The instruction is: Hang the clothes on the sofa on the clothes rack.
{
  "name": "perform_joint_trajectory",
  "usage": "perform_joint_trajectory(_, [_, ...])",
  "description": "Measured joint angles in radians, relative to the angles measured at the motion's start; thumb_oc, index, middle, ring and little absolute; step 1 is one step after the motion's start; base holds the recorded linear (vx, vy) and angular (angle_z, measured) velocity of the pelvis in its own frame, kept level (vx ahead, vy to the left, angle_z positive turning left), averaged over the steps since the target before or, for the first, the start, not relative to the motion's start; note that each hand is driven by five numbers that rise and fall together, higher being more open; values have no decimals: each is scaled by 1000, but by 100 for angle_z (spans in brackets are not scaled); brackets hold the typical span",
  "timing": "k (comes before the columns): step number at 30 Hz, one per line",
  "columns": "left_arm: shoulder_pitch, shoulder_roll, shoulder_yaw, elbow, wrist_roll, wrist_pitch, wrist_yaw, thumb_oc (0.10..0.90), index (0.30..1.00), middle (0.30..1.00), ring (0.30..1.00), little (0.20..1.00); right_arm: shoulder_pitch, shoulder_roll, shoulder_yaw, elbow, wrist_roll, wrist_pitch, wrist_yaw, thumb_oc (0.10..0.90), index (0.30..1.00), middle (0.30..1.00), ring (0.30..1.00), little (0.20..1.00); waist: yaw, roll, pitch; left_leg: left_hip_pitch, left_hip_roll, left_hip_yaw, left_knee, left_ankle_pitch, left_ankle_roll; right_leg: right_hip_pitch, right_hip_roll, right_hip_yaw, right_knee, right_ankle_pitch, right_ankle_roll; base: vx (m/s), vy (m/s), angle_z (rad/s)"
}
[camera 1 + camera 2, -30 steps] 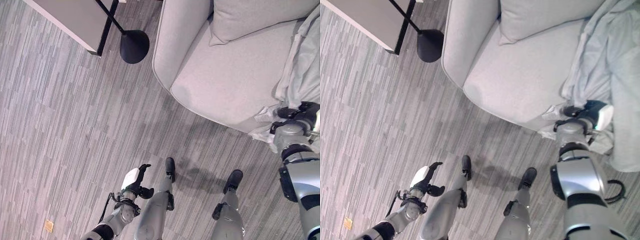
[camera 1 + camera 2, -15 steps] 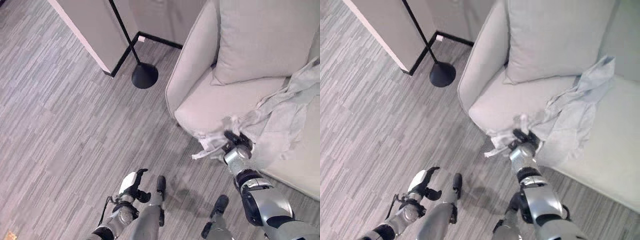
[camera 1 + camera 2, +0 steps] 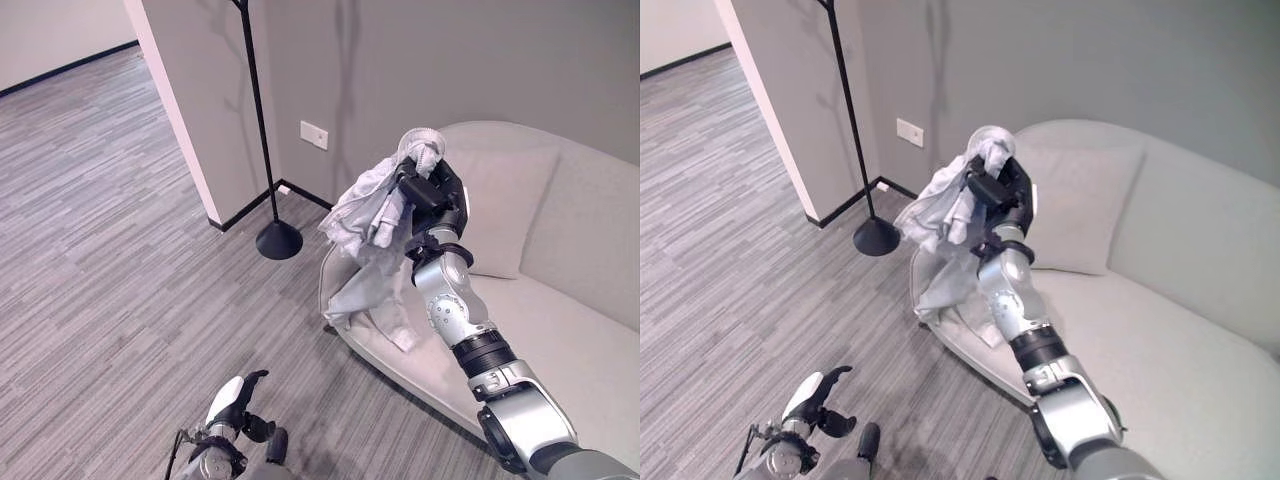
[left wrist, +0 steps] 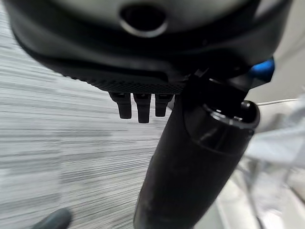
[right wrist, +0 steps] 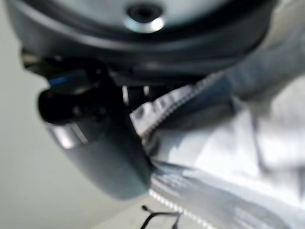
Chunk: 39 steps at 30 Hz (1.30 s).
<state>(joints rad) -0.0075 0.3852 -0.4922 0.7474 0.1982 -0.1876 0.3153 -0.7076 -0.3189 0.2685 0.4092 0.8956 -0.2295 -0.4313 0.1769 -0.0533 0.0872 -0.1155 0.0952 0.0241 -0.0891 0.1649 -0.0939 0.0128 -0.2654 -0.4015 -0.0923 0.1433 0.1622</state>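
Observation:
My right hand is raised in front of me, shut on a pale grey garment that hangs down from it, clear of the sofa. The right wrist view shows the cloth bunched against the thumb. A black clothes rack pole with a round base stands by the wall corner, to the left of the sofa and of the garment. My left hand hangs low beside my leg, holding nothing, its fingers relaxed.
A light grey cushion leans against the sofa back behind my right hand. A wall corner stands just behind the rack. Grey striped carpet stretches out to the left.
The camera has tilted up from the floor to the room. My right hand has lifted the garment off the sofa seat and raised it high. The left hand stays low.

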Motion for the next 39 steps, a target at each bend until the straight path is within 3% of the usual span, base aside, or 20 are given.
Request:
perform_joint_trajectory(4, [5,44,11,-155,1,10,-3,800,900,900,900,900,2,-63,22,-99,1,2,3,400,300,300,300,300,0,2,0,33,7,26,0,-6,-1,16,4,23,0,2,3,-18,11,-17])
perform_joint_trajectory(8, [1,74,109,-281,9,9,24,800,900,900,900,900,-1,-176,66,-241,2,-4,17,400,300,300,300,300,-5,2,0,69,22,51,-1,-14,-9,34,17,47,0,-1,3,0,4,-19])
perform_joint_trajectory(12, [2,76,182,-295,22,11,84,800,900,900,900,900,-8,-219,77,-282,15,-22,37,400,300,300,300,300,-30,0,-1,93,33,60,-1,-19,-16,51,26,51,0,-9,0,3,3,-9])
perform_joint_trajectory(15, [82,73,316,-372,84,30,207,800,900,900,900,900,-6,-304,97,-365,55,-22,40,400,300,300,300,300,-31,-15,-4,111,50,81,-1,-26,-25,52,42,74,0,-14,-6,3,5,-20])
perform_joint_trajectory(18, [83,71,362,-359,97,35,326,800,900,900,900,900,-13,-363,103,-385,75,-35,58,400,300,300,300,300,-32,-32,-16,131,63,82,0,-32,-33,72,54,74,0,-23,-8,1,2,-5])
perform_joint_trajectory(21, [69,14,312,-322,-31,10,340,800,900,900,900,900,-46,-391,134,-385,112,-56,57,400,300,300,300,300,-49,-75,-45,136,62,91,0,-33,-33,72,51,78,0,-23,-7,-10,-3,-5])
perform_joint_trajectory(24, [24,-66,139,-287,-172,-15,318,800,900,900,900,900,-107,-397,196,-411,141,-88,60,400,300,300,300,300,-74,-94,-58,140,62,94,-1,-34,-32,73,50,80,0,-23,-7,-2,-12,-4])
perform_joint_trajectory(27, [-57,-123,-45,-295,-256,-27,269,800,900,900,900,900,-158,-383,244,-467,161,-112,60,400,300,300,300,300,-105,-93,-60,150,62,98,0,-35,-31,79,50,84,0,-23,-7,11,-21,-8])
perform_joint_trajectory(30, [-206,-170,-154,-356,-279,-34,256,800,900,900,900,900,-163,-291,273,-511,185,-150,56,400,300,300,300,300,-143,-88,-67,163,62,109,0,-38,-32,81,51,103,1,-24,-8,12,-17,-9])
perform_joint_trajectory(32, [-328,-189,-201,-398,-274,-37,267,800,900,900,900,900,-162,-192,300,-515,210,-189,53,400,300,300,300,300,-162,-78,-72,162,62,109,0,-38,-32,81,52,104,1,-24,-8,0,0,0])
perform_joint_trajectory(35, [-412,-235,-213,-398,-259,-36,287,800,900,900,900,900,-134,-151,334,-559,245,-207,61,400,300,300,300,300,-165,-76,-74,162,61,110,0,-39,-32,80,51,105,1,-24,-8,0,0,0])
perform_joint_trajectory(36, [-416,-243,-213,-397,-249,-36,287,491,436,436,436,436,-133,-163,352,-571,251,-207,62,400,300,300,300,300,-164,-75,-74,162,62,110,0,-40,-33,80,51,105,1,-24,-8,0,0,0])
perform_joint_trajectory(37, [-414,-246,-214,-395,-243,-36,288,400,300,300,300,300,-133,-169,362,-577,251,-207,67,400,300,300,300,300,-164,-75,-74,162,62,110,0,-41,-33,80,52,105,1,-25,-8,0,0,0])
perform_joint_trajectory(39, [-413,-252,-217,-360,-237,-36,288,400,300,300,300,300,-132,-170,365,-577,253,-207,76,400,300,300,300,300,-164,-75,-74,162,62,110,0,-41,-33,79,52,105,1,-25,-8,0,0,0])
